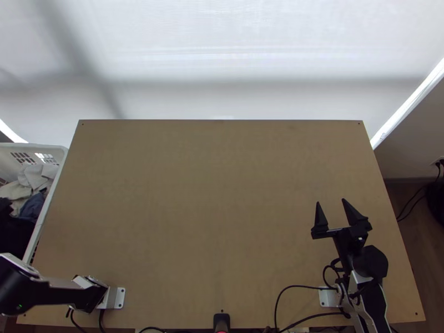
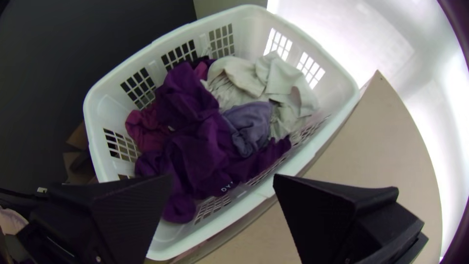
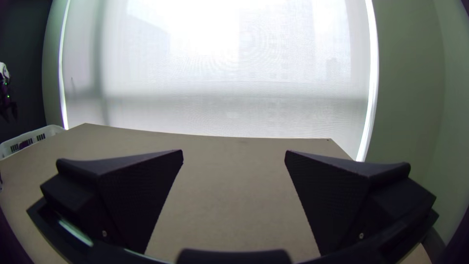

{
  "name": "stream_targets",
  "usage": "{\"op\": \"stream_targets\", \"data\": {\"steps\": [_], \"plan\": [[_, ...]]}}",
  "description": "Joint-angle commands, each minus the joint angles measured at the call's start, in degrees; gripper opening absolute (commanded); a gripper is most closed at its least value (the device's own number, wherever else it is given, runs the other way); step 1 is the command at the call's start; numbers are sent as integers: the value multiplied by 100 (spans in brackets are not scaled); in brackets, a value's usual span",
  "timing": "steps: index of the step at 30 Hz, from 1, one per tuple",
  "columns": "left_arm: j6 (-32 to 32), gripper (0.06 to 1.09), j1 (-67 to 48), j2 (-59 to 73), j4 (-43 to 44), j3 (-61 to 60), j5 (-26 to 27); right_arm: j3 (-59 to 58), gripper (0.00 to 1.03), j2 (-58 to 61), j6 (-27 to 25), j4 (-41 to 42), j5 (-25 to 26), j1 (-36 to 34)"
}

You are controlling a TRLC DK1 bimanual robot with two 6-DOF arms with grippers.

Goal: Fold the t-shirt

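Note:
My right gripper [image 1: 331,203] stands over the right side of the table with its two fingers apart and nothing between them; in the right wrist view the same gripper [image 3: 234,156] is open above bare wood. In the left wrist view my left gripper [image 2: 222,181] is open above a white laundry basket [image 2: 312,46]. Bunched cloth lies in the basket: a purple garment [image 2: 195,151], a blue-grey piece [image 2: 251,124] and pale pieces [image 2: 288,80]. Which of them is a t-shirt I cannot tell.
The wooden table [image 1: 216,183] reaches from the arms' bases to a white blind [image 1: 233,55] at the back. The basket [image 1: 47,147] stands against the table's left edge. Black cables [image 1: 299,287] lie along the near edge.

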Motion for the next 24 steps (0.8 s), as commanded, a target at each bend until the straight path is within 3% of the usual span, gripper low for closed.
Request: {"op": "stream_targets", "data": {"steps": [1,10,21,22,23,24], "plan": [[396,105,274,679,-40,381,55,-34,98,-36,94,-108,53,-24],[827,105,432,2067,540,821,63,-34,98,-36,94,-108,53,-24],[853,103,397,3755,1005,1629,55,-34,98,-36,94,-108,53,-33],[880,98,380,3860,1111,1655,46,-34,98,-36,94,-108,53,-24],[915,83,371,3948,1252,1664,37,-34,98,-36,94,-108,53,-24],[1011,59,362,4010,1410,1655,46,-34,98,-36,94,-108,53,-24]]}}
